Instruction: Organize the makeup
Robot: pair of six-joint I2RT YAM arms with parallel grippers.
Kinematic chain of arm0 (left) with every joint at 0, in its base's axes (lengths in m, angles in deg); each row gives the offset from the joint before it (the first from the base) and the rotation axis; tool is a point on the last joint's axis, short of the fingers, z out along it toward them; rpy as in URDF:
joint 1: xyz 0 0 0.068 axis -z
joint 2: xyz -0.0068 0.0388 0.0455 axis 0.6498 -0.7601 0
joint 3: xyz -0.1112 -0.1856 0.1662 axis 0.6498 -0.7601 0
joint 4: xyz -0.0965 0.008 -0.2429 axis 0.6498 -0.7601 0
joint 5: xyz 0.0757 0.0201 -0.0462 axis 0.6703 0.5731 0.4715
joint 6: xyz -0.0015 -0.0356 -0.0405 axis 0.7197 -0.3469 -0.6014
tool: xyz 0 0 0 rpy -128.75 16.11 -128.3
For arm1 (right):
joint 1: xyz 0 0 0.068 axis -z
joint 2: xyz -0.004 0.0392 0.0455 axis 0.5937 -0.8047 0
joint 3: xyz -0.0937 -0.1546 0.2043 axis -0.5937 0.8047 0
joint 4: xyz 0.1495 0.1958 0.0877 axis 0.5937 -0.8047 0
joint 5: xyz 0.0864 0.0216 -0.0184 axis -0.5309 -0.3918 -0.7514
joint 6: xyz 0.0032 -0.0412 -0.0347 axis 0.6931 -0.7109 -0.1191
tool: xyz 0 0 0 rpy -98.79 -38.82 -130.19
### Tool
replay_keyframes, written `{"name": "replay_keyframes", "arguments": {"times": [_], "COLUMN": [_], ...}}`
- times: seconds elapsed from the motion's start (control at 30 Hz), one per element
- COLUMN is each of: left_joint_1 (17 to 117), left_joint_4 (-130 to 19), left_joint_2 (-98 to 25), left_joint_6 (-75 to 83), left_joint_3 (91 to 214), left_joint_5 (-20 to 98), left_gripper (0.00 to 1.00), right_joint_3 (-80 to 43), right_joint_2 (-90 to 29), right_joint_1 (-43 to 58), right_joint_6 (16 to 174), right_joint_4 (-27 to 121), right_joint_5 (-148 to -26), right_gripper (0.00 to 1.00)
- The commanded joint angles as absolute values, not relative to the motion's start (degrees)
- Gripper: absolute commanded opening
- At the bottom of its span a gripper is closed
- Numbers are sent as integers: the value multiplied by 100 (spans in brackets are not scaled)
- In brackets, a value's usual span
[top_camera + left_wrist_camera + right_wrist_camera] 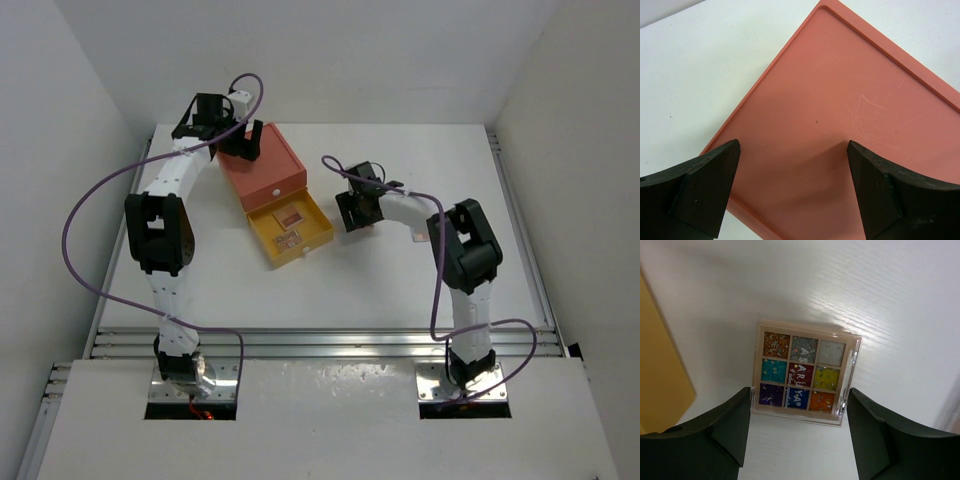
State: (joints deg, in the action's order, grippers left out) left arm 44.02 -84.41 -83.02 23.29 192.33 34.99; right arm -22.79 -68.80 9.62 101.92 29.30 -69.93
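Note:
A square clear-cased palette (802, 372) with nine multicoloured glitter squares is held in my right gripper, just off the white table. My right gripper (799, 390) straddles its near end, and both fingertips press against its two side edges. In the top view the right gripper (355, 210) hides this palette. Two small palettes (290, 228) lie in the open yellow drawer (312, 240). My left gripper (792, 145) hangs open just above the lid of the orange-red box (840, 115), with nothing between its fingers. In the top view the left gripper (245, 140) is over the box's back left corner.
The orange-red box (262, 165) stands at the back left of the table, its yellow drawer pulled out toward the front right. The drawer's yellow side (660, 375) shows just left of the right gripper. White walls close in the table on three sides.

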Motion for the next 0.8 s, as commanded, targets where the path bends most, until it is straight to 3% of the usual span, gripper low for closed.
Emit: {"name": "replay_keyframes", "arguments": {"times": [0.0,0.2,0.47,0.77], "left_joint_1": [4290,4290,4290,4290], "left_joint_4": [-8683,-8735,-8735,-8735], "left_joint_2": [-8447,-8447,-8447,-8447], "left_joint_6": [2437,2437,2437,2437], "left_joint_3": [19370,19370,19370,19370], "left_joint_5": [3593,3593,3646,3646], "left_gripper": [94,94,94,94], "right_joint_3": [-2313,-2532,-3936,-4211], "right_joint_2": [-6058,-5696,-6995,-7602], "right_joint_1": [874,145,-725,-972], "right_joint_6": [9678,9160,9510,10335], "right_joint_4": [3116,3688,3505,3522], "right_joint_5": [-6634,-6746,-7819,-7925], "right_gripper": [23,23,23,23]}}
